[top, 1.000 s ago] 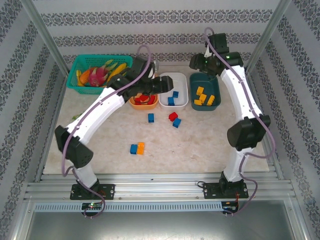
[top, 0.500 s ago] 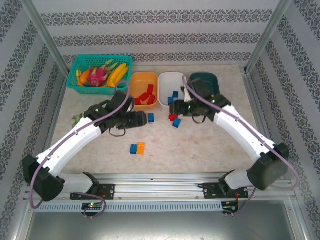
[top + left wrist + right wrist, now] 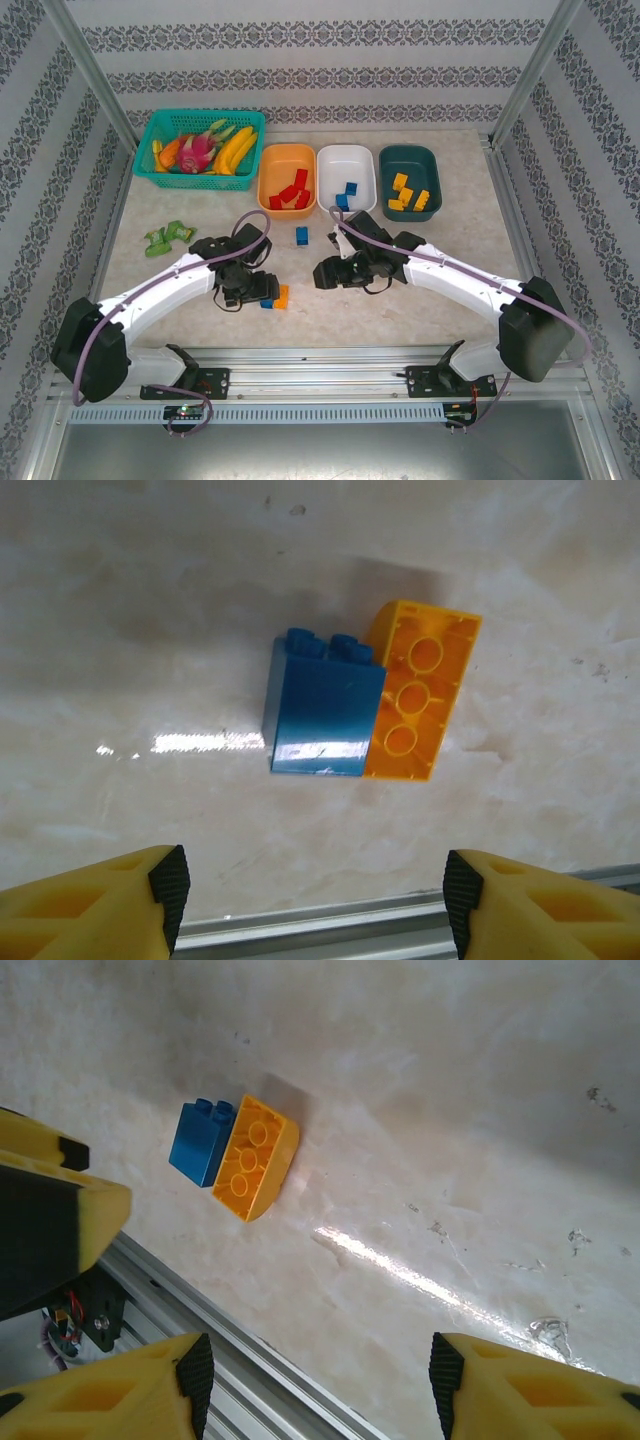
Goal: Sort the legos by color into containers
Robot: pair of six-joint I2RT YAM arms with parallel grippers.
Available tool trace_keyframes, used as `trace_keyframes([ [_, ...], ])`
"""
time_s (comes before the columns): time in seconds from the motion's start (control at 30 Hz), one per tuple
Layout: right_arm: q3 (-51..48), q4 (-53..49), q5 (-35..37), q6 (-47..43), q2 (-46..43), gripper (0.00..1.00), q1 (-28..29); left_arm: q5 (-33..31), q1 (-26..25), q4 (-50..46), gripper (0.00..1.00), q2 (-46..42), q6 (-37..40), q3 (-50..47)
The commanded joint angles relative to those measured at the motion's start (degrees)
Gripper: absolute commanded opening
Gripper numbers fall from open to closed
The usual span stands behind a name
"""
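A blue lego [image 3: 325,715] and an orange lego [image 3: 420,695] lie touching on the table, the orange one on its side with its hollow underside showing. My left gripper [image 3: 315,895] hangs open just above and near of them, nothing between its fingers [image 3: 170,885]. In the top view it sits at the pair [image 3: 275,297]. My right gripper [image 3: 325,272] is open too, a little to their right; its view shows the same blue lego [image 3: 203,1142] and orange lego [image 3: 255,1157]. Another blue lego [image 3: 301,235] lies mid-table. The orange container [image 3: 270,190] holds red legos, the white container [image 3: 360,195] blue ones, the teal container [image 3: 410,160] yellow ones.
A teal mesh basket [image 3: 150,135] of toy fruit stands at the back left. Green leafy toys lie behind my left arm. The metal rail [image 3: 330,920] of the table's near edge runs right below both grippers. My right arm covers the table's middle.
Both arms have swung from the bins down to the near part of the table. The left gripper now hovers over the blue and orange pair, and the right arm hides two middle legos.
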Motion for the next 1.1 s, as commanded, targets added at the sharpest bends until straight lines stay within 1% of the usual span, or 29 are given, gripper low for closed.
trace_keyframes([
  [0.0,-0.1,1.0,-1.3,-1.0,0.7,0.61,-0.3,1.3,-0.8,3.7,0.7,2.6,2.7,-0.5],
  [0.27,0.6,1.0,-1.3,-0.8,0.8,0.61,-0.6,1.1,-0.6,6.1,0.63,7.9,4.8,0.4],
  [0.47,1.1,1.0,-1.4,-0.7,1.2,0.61,-0.6,0.2,-0.5,6.6,0.53,9.6,5.5,-0.5],
  [0.87,3.0,0.7,-1.7,-0.8,2.7,0.6,-0.8,-0.9,0.4,6.9,0.5,11.4,6.7,-0.7],
  [1.0,3.0,0.7,-1.6,-0.6,2.5,0.6,-0.8,-1.6,0.7,6.7,0.43,11.0,6.6,-0.9],
  [1.07,3.0,0.7,-1.7,-0.5,2.4,0.61,-0.9,-2.3,1.0,6.6,0.43,10.6,6.6,-1.1],
])
